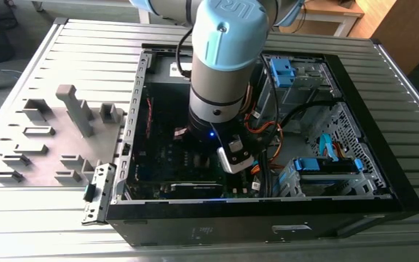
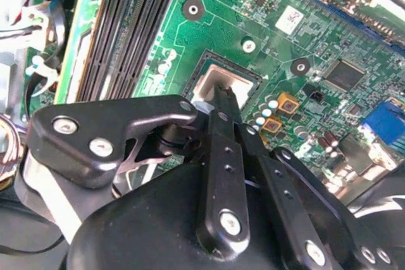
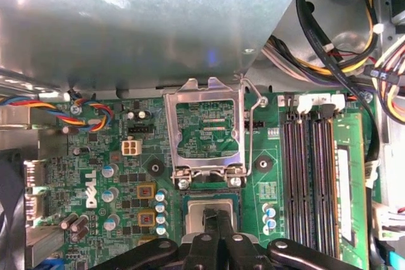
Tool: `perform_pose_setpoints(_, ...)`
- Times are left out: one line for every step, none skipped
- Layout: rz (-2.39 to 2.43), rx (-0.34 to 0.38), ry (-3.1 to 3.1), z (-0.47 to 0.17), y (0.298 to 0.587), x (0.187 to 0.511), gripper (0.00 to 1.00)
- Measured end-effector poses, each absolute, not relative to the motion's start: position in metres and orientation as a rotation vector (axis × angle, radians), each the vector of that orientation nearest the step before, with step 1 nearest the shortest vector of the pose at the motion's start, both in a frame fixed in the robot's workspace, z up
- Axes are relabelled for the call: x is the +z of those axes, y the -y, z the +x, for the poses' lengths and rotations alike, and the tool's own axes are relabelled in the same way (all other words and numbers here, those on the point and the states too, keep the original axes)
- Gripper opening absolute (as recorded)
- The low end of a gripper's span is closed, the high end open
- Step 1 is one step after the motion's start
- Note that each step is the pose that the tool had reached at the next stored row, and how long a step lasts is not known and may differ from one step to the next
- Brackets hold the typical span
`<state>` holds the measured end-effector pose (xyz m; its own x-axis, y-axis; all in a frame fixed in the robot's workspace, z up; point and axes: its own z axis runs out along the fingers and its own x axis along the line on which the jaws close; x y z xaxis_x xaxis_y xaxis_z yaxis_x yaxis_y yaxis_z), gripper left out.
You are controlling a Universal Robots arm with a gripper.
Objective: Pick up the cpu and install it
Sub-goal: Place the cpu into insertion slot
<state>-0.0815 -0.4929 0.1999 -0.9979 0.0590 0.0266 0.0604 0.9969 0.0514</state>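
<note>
Mid-frame in the exterior view, the arm (image 1: pixel 220 65) reaches into the open computer case (image 1: pixel 384 183). The gripper (image 3: pixel 218 214), fingers (image 2: pixel 223 102) drawn together, rests on the cpu (image 3: pixel 195 214), which lies flat in its socket (image 2: pixel 204 62). The cpu looks light, stiff and fragile, and is probably best held by its edges.

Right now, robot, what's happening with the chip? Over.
Hand low inside the computer, right over the chip. Chip lying flat in its socket, metal clamp flipped open. Nothing in the way.

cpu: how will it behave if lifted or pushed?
The cpu looks thin, flat and metal-faced: probably stiff and light. That smooth face may be slippery. It lies low in the socket, so a sideways push likely jams rather than slides it.
</note>
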Motion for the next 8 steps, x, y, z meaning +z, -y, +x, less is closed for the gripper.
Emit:
perform_pose_setpoints(-0.093,-0.079,3.114,-0.0817,0.4929,0.1993,0.11)
perform_pose_setpoints(-0.093,-0.076,3.114,-0.0817,0.4929,0.1991,0.11)
perform_pose_setpoints(-0.093,-0.073,3.114,-0.0818,0.4929,0.1991,0.11)
perform_pose_setpoints(-0.093,-0.067,3.115,-0.0820,0.4929,0.1990,0.11)
perform_pose_setpoints(-0.094,-0.060,3.115,-0.0822,0.4929,0.1986,0.11)
perform_pose_setpoints(-0.094,-0.053,3.115,-0.0826,0.4929,0.1981,0.11)
perform_pose_setpoints(-0.094,-0.049,3.115,-0.0830,0.4928,0.1976,0.11)
perform_pose_setpoints(-0.094,-0.047,3.115,-0.0834,0.4929,0.1970,0.11)
